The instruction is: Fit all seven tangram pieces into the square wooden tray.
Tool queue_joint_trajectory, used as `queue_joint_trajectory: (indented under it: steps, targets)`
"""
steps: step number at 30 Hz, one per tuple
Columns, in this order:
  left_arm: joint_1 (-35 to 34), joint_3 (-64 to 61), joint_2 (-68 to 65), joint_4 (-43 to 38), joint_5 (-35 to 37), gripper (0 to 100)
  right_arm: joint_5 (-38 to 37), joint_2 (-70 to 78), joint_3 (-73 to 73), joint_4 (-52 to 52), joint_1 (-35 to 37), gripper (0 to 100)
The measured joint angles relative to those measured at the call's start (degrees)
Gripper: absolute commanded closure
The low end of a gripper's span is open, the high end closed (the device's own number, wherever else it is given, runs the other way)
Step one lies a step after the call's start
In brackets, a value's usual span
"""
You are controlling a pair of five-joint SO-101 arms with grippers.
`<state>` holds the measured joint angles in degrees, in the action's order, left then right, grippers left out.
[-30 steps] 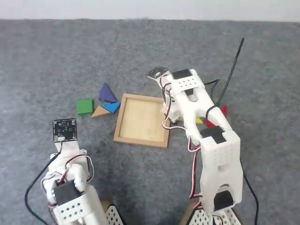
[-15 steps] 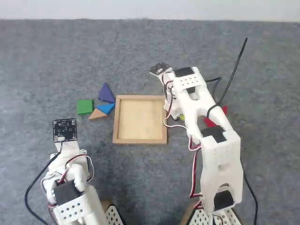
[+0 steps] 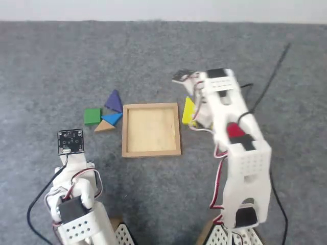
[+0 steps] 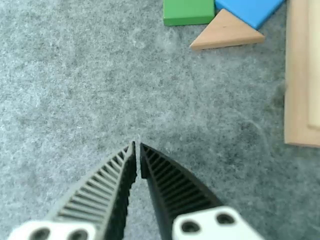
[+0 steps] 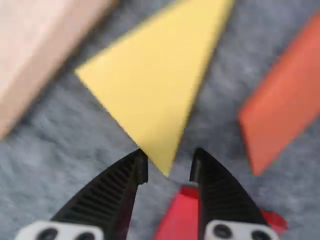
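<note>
The right gripper (image 5: 168,162) stood only slightly open, a yellow triangle (image 5: 155,90) just ahead of its tips; the left gripper (image 4: 138,148) was pressed together.

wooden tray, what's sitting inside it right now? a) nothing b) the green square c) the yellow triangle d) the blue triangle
a: the wooden tray has a bare floor; the yellow triangle lies on the carpet just outside one edge, and the green square and blue triangle lie on the carpet off the opposite side.
</note>
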<state>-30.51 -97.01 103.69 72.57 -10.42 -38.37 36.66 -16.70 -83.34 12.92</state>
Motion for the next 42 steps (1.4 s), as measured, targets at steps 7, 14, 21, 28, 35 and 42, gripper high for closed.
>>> queue_joint_trajectory:
  steps: [7,14,21,28,35,42]
  targets:
    - [0.0,0.0,0.0,0.0,0.0,99,-1.6,0.0,-0.2,1.2,-6.7,84.7]
    - [0.0,0.0,0.0,0.0,0.0,99,-0.9,-2.5,-1.1,-6.6,-0.4,72.7]
    - [0.0,0.0,0.0,0.0,0.0,99,2.5,-5.1,-4.8,-5.4,9.8,57.1]
    - [0.0,0.0,0.0,0.0,0.0,99,5.2,4.0,-9.3,-4.2,11.5,57.1]
    - [0.0,0.0,0.0,0.0,0.0,99,6.3,9.4,-14.2,-4.3,12.6,57.1]
    - [0.0,0.0,0.0,0.0,0.0,99,9.5,13.3,-19.3,-4.5,12.6,57.1]
